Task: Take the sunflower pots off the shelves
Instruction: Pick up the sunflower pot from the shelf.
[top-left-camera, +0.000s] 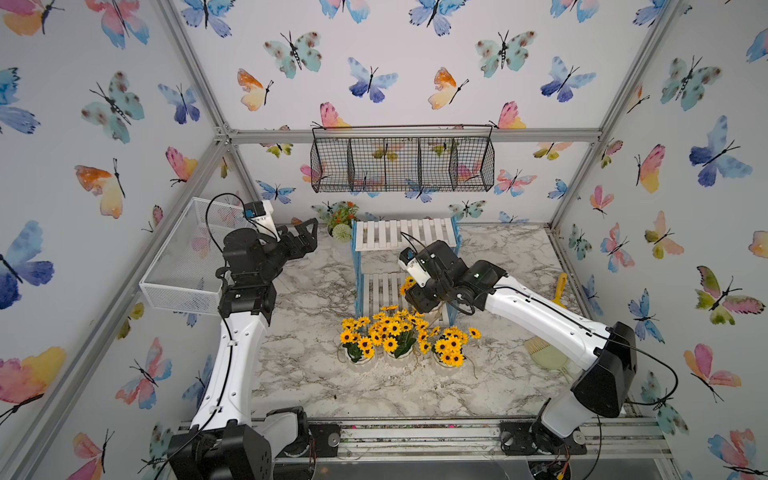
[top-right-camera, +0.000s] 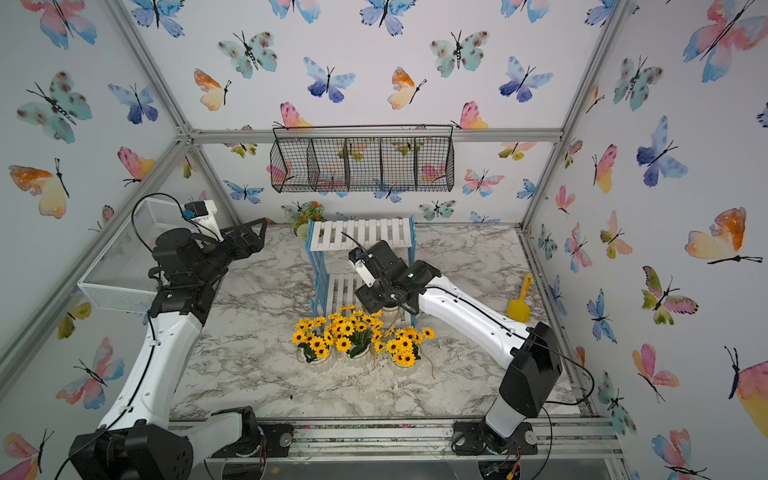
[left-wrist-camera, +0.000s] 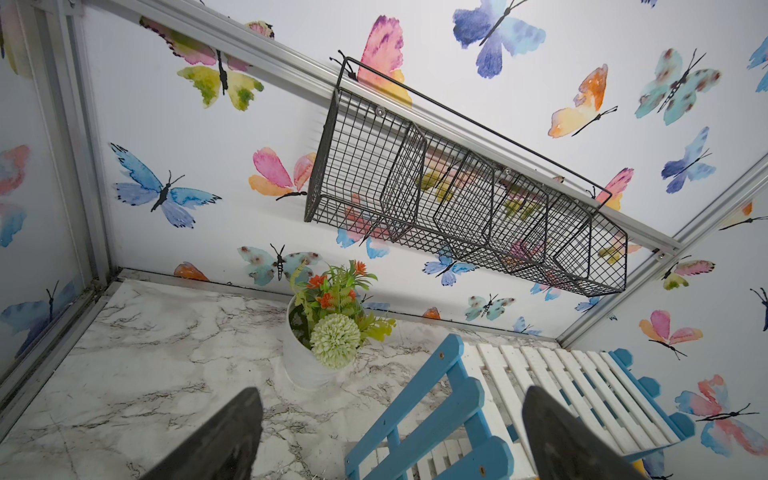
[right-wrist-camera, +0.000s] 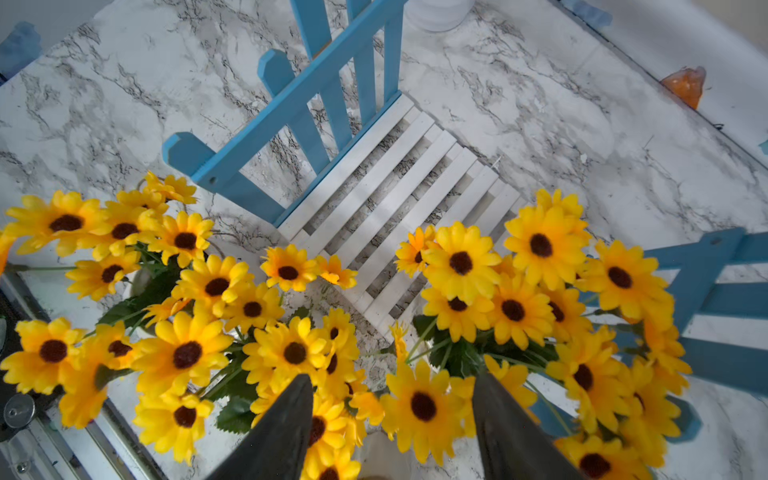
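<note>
Right wrist view, lower centre: the last sunflower pot (right-wrist-camera: 382, 457) sits at the front edge of the shelves' (right-wrist-camera: 374, 199) lower tier. The right gripper (right-wrist-camera: 391, 377) is parted astride it, not clamped. The pot is likely light, rigid and top-heavy, so pinch the ribbed wall, not the floppy blooms. Three pots (top-left-camera: 390, 353) stand mid-frame below the shelves. The left gripper (top-left-camera: 309, 235) gapes empty.

Left gripper (left-wrist-camera: 392, 390) wide open, held aloft, right arm stretched forward, right gripper (right-wrist-camera: 391, 375) parted
</note>
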